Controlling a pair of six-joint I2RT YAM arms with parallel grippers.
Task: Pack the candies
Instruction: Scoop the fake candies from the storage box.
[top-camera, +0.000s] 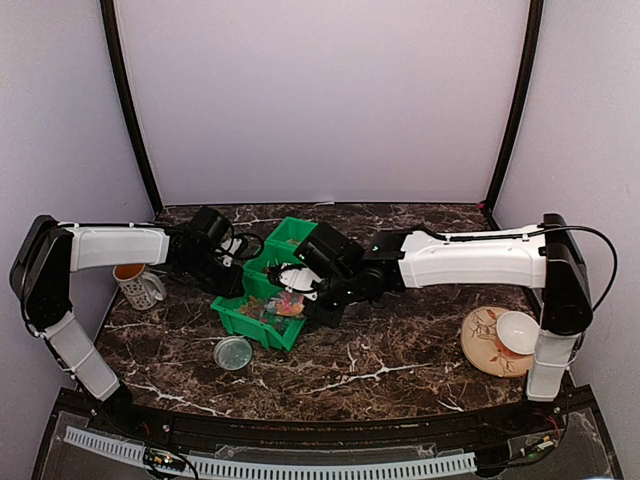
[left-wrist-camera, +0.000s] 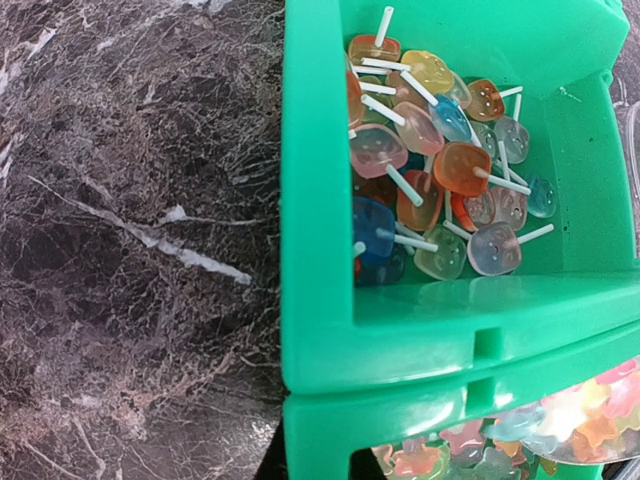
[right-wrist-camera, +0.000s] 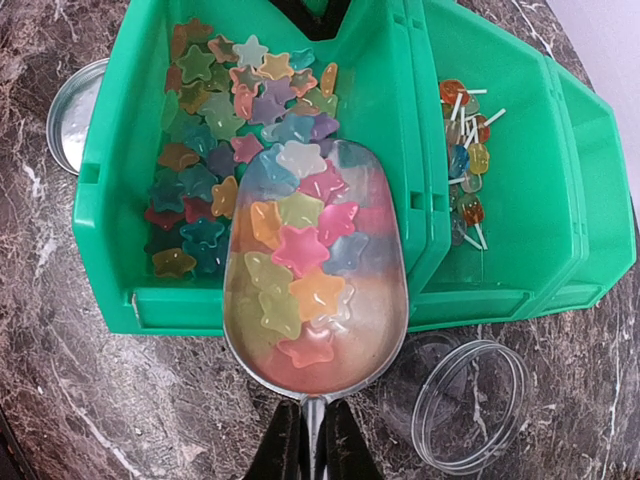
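While the right end effector was clamped on the scoop, heaped with candies above the green bin, tipping into the clear jar at lower right was judged next.

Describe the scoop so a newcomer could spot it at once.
Find the green bins mid-table. Over the front one, which holds star candies, the right gripper holds a scoop. It is long, silver and heaped with stars, unlike the round clear jar beside it.

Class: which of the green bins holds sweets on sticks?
The middle bin, right of the one with star candies in the right wrist view; only its sweets have white sticks.
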